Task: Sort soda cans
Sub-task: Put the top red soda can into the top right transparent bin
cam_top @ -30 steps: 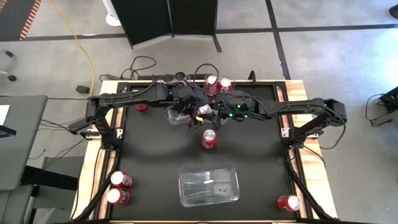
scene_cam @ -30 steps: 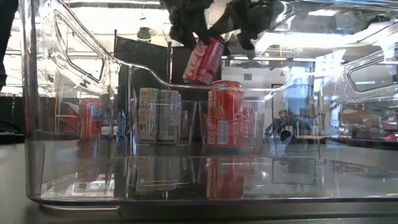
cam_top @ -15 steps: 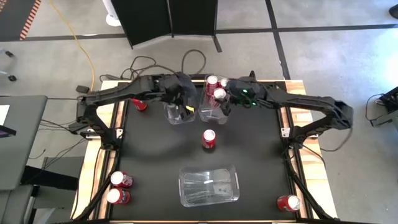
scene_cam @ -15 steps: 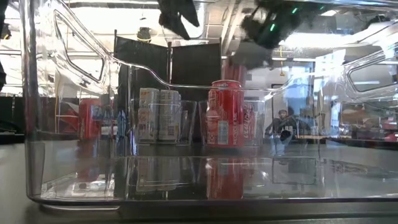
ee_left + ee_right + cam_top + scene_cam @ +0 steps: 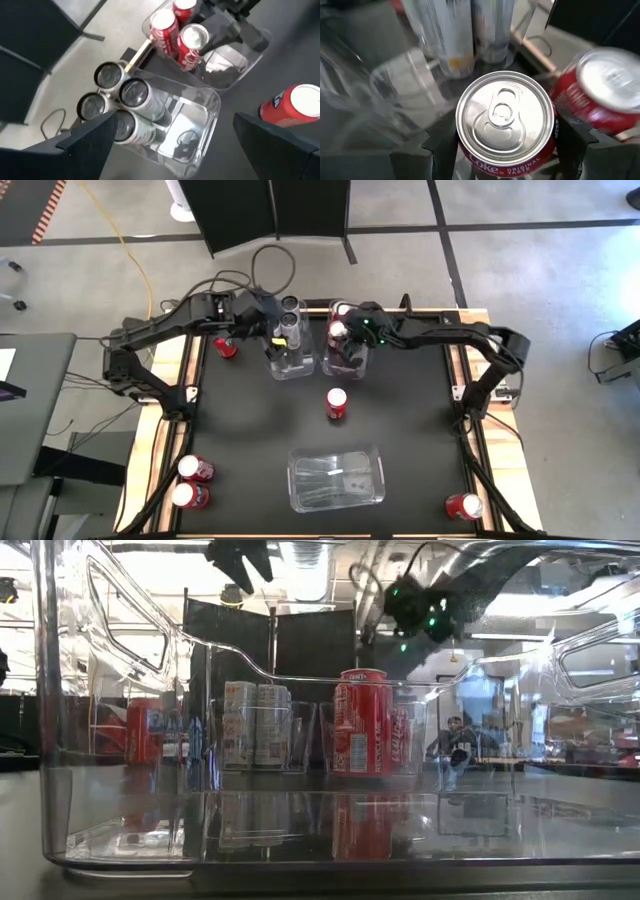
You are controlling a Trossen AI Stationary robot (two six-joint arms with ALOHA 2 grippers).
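Note:
My right gripper [image 5: 349, 336] is shut on a red soda can [image 5: 506, 125] at the far right clear bin [image 5: 346, 366], where two more red cans [image 5: 165, 27] stand. My left gripper [image 5: 267, 317] hovers open and empty above the far left clear bin [image 5: 286, 367]. That bin holds several silver-grey cans [image 5: 122, 92] standing on its floor. One red can [image 5: 337, 402] stands upright on the black mat at mid-table. More red cans rest on the mat at the near left [image 5: 193, 469], the near right [image 5: 463, 505] and the far left [image 5: 227, 347]. My right gripper holds the red can by its side wall just under the silver top [image 5: 505, 112], pinched between the two fingers [image 5: 440, 145], which come from above. The can is roughly upright with its top toward my wrist. I cannot tell whether its base rests on the bin floor.
An empty clear bin [image 5: 336, 477] sits near the table's near edge, right in front of the low camera. The two far bins stand side by side with a small gap. Cables [image 5: 250, 280] trail off the far edge. Open black mat lies between the far bins and the near bin.
Both grippers were close together above mid-table with a tilted red can between them. They parted: the left gripper drew back toward the far left over the silver-can bin, and the right gripper carried the red can toward the far edge to the red-can bin.

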